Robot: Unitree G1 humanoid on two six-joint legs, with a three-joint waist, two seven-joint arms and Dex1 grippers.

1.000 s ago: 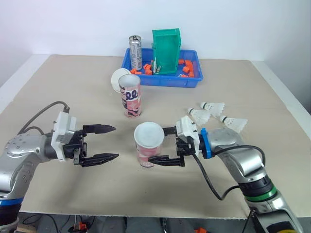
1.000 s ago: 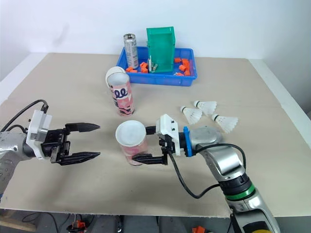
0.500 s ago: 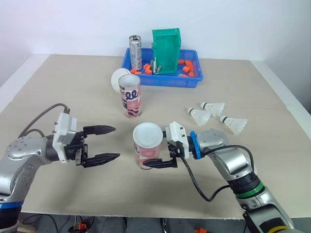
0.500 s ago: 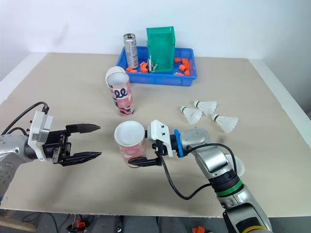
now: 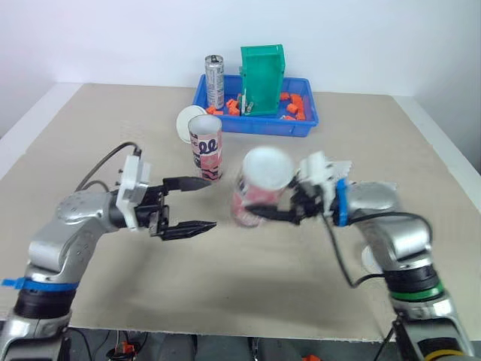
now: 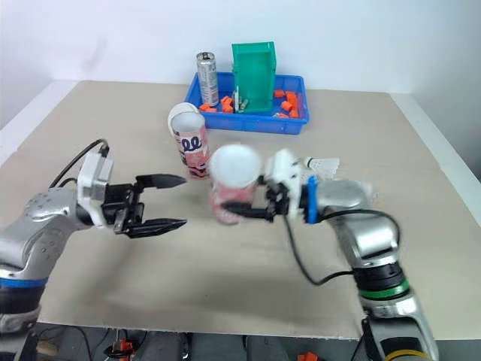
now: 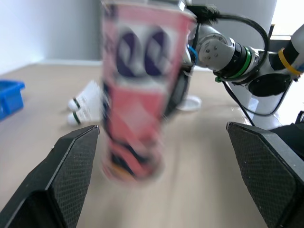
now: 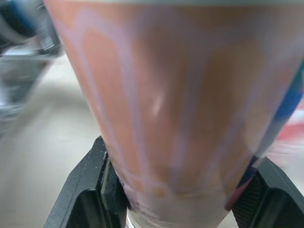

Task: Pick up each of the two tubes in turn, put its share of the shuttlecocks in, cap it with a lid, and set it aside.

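Right tool (image 5: 255,201) grips a pink tube (image 5: 259,180) at frame centre; left tool (image 5: 213,202), spread wide, is just left of it; second tube (image 5: 205,147) stands on the surface, above-left.

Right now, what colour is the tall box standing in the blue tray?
The tall box is green. It shows best in the right eye view.

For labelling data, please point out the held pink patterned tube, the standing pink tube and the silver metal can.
Held pink patterned tube (image 5: 248,197): left eye view, its side wall.
Standing pink tube (image 5: 206,150): left eye view, middle of side.
Silver metal can (image 5: 215,79): left eye view, middle of body.
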